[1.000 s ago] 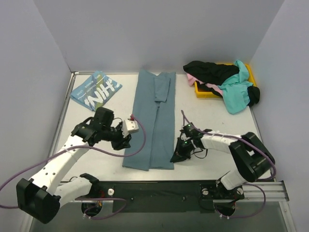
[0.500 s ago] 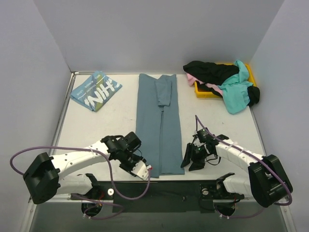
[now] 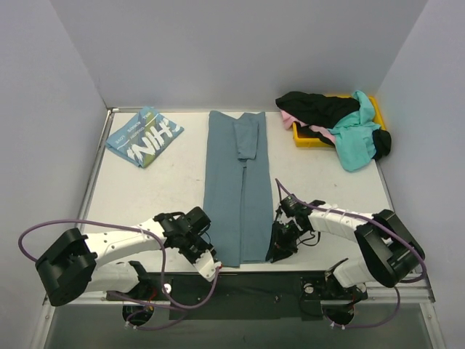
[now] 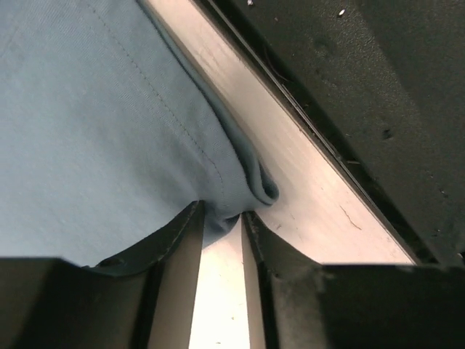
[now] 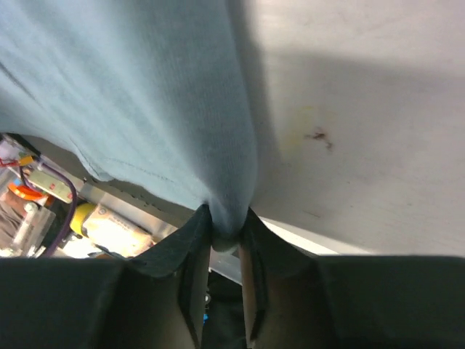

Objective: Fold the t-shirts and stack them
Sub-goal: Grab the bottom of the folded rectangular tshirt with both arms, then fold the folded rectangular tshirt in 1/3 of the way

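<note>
Left pincer (image 4: 221,218) and right pincer (image 5: 225,222), newly arrived bottom-centre, each pinch the long slate-teal cloth t-shirt's (image 3: 236,182) hem, ready to fold.

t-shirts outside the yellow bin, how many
2: the slate-teal shirt lies lengthwise in the middle; the light-blue lettered shirt sits folded at the far left. The heap on the yellow bin may hide more.

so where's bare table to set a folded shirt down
Bare patches: left, between the light-blue shirt and the left gripper; right, between the slate-teal shirt and the yellow bin, beyond the right gripper. Crowded: the bin's corner, under heaped shirts.
</note>
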`<state>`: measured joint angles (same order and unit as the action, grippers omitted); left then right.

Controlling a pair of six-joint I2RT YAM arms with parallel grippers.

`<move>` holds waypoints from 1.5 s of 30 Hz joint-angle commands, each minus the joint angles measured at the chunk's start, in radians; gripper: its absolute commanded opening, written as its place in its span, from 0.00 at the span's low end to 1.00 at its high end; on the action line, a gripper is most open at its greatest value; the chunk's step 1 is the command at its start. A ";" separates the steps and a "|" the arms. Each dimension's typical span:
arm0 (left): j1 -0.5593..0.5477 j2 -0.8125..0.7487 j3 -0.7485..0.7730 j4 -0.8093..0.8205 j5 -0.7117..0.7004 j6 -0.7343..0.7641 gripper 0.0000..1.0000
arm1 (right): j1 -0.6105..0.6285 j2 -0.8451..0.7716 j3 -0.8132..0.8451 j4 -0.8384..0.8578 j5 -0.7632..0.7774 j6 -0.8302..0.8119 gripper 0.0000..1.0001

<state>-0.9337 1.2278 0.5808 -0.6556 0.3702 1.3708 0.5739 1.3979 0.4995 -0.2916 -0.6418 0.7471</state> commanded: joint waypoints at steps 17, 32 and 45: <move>0.323 0.094 0.330 0.175 0.213 -0.711 0.00 | -0.180 0.070 0.505 -0.313 -0.016 -0.201 0.00; 0.569 0.504 0.671 0.320 0.158 -0.826 0.00 | -0.353 0.645 1.189 -0.514 -0.113 -0.391 0.00; 0.592 0.627 0.743 0.430 0.095 -0.857 0.00 | -0.384 0.834 1.369 -0.532 -0.140 -0.397 0.00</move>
<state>-0.3485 1.8450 1.2766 -0.2943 0.4698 0.5327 0.2012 2.1983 1.8229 -0.7689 -0.7536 0.3611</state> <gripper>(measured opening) 0.025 0.026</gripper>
